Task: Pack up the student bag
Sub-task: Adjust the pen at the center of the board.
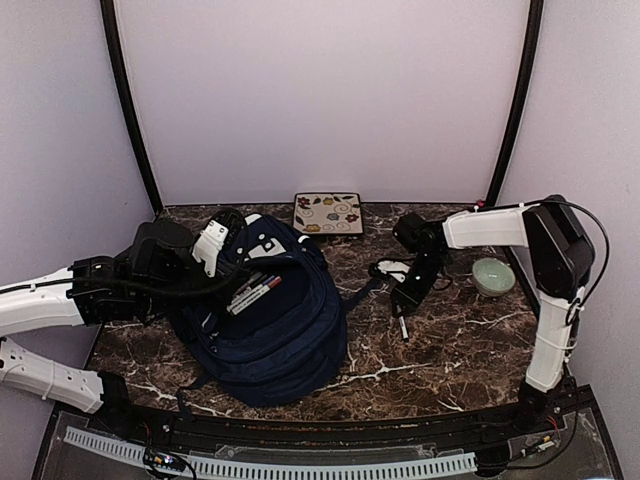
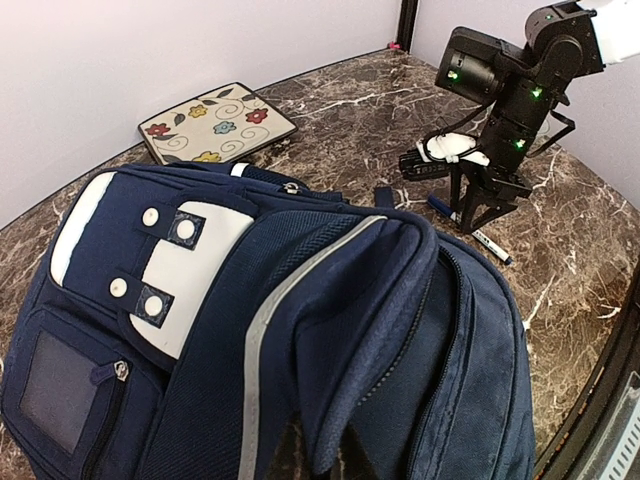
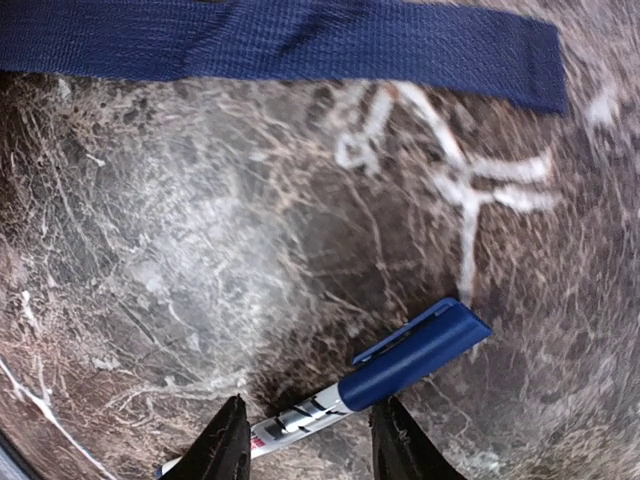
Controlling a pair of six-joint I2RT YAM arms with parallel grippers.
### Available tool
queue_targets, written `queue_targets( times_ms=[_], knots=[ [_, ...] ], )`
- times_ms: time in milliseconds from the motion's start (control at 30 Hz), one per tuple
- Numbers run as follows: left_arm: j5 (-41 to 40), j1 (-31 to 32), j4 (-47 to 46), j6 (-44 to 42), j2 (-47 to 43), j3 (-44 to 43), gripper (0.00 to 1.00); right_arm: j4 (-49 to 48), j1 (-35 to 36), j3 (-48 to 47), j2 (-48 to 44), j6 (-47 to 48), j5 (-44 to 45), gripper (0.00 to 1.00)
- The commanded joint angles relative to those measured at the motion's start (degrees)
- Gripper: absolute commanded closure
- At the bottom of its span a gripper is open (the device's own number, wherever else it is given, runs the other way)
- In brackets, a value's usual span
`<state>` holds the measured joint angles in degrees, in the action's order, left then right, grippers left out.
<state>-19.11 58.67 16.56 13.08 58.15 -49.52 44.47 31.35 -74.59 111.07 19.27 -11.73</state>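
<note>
Two or three markers, one red-capped, already sit in the open mouth of the student bag, so packing is partway by my reading. Left out on the table: a blue-capped pen and a flowered flat pad by the far wall. There is also a green bowl at far right, which may not belong in the bag at all. The bag lies slumped at centre-left of the table. Its long axis runs roughly from far-left to near-right, with the white-patched front pockets turned toward the far side. The mouth opens up and toward the left arm, and one strap trails off to the right. The left gripper is at the bag's far-left upper edge, seemingly at the opening. Its fingers show at the bottom of the wrist view, closed on the fabric. The right gripper is low over the pen, fingers apart and straddling the barrel, not yet closed on it. The pen looks like the next item in. The bag's mouth is well apart from it, to the left.
</note>
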Motion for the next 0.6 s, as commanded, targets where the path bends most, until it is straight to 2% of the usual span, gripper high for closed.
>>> queue_targets(
  times_ms=[0,200,300,567],
  knots=[
    [-2.06,-0.07,-4.32,-0.04,-1.82,-1.35,1.00,-2.15,3.89,-0.35,1.87,2.95,4.17,0.60],
    [-1.98,-0.12,-4.17,-0.22,-1.14,-1.59,1.00,-2.28,9.91,2.85,-0.47,9.98,6.36,0.63],
    [-2.24,-0.14,-4.21,-0.30,-0.87,-1.68,1.00,-3.18,12.27,6.05,-3.54,13.15,10.82,0.64],
    [-1.93,-0.14,-4.68,-0.48,0.02,-1.72,1.00,-3.20,10.34,8.19,-6.73,13.34,19.14,0.69]
  ],
)
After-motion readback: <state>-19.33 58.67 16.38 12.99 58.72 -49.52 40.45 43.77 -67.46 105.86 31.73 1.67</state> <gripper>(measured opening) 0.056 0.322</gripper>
